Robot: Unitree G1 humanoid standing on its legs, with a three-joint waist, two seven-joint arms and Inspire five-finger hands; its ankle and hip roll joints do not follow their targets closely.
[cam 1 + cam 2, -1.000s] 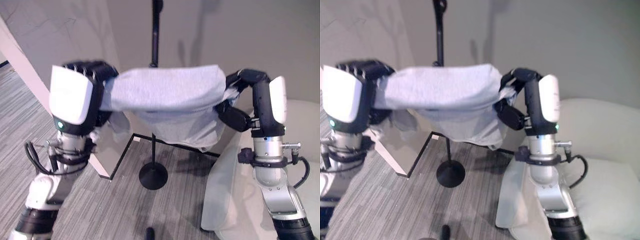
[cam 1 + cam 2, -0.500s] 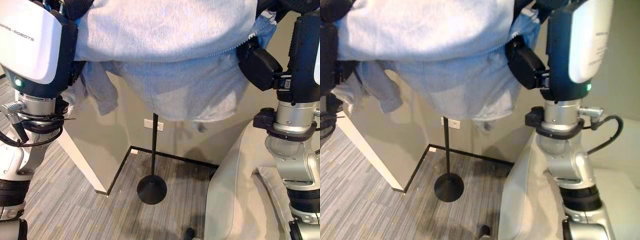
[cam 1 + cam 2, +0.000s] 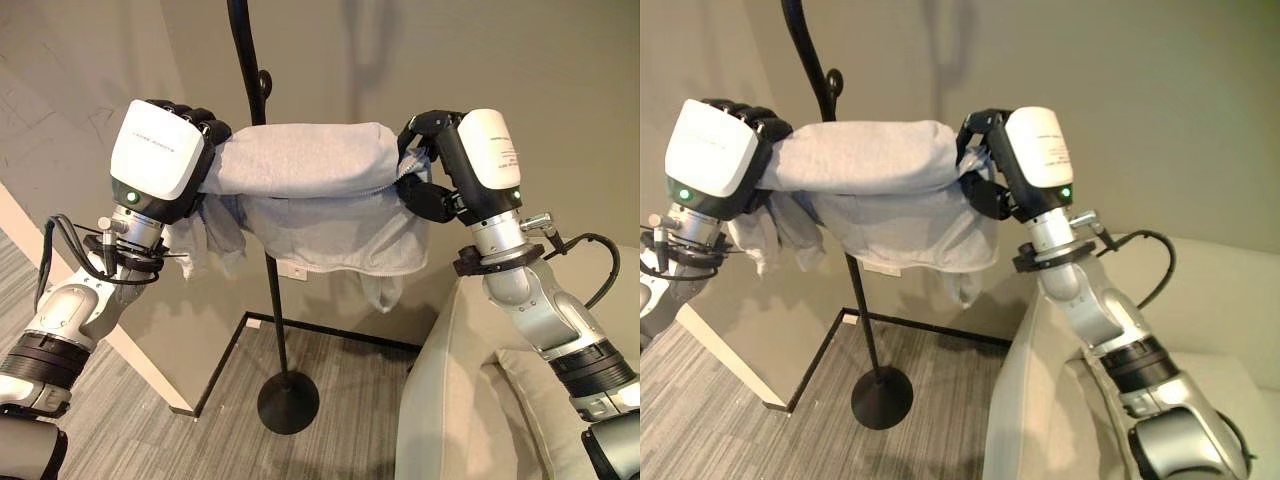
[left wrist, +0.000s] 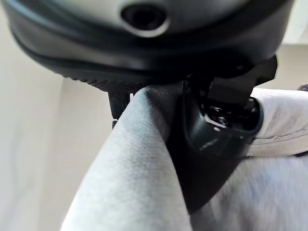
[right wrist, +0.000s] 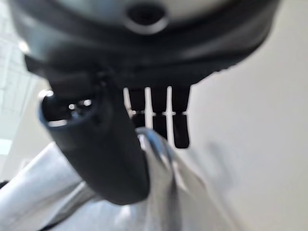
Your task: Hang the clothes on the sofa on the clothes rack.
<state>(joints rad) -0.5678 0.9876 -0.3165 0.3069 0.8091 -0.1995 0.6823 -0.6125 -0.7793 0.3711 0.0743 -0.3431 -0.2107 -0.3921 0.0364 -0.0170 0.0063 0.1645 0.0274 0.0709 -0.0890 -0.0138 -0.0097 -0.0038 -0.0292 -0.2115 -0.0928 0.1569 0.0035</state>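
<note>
Left hand curled round one end of the grey garment, cloth pinched between thumb and fingers as seen in the left wrist view. Right hand gripping the opposite end, thumb pressed over the fabric with fingers behind it in the right wrist view. Garment stretched level between the two hands, held high in the air, upper part rolled into a thick band, lower part drooping in loose folds (a sleeve dangling near the left hand, another flap hanging low toward the right). Just behind the garment, the black clothes rack, pole rising above the cloth with a small curled hook showing above the band; whether cloth touches the pole cannot be told. Rack's round base on the striped carpet, beside a wall corner. Pale sofa at lower right, under the right arm.
</note>
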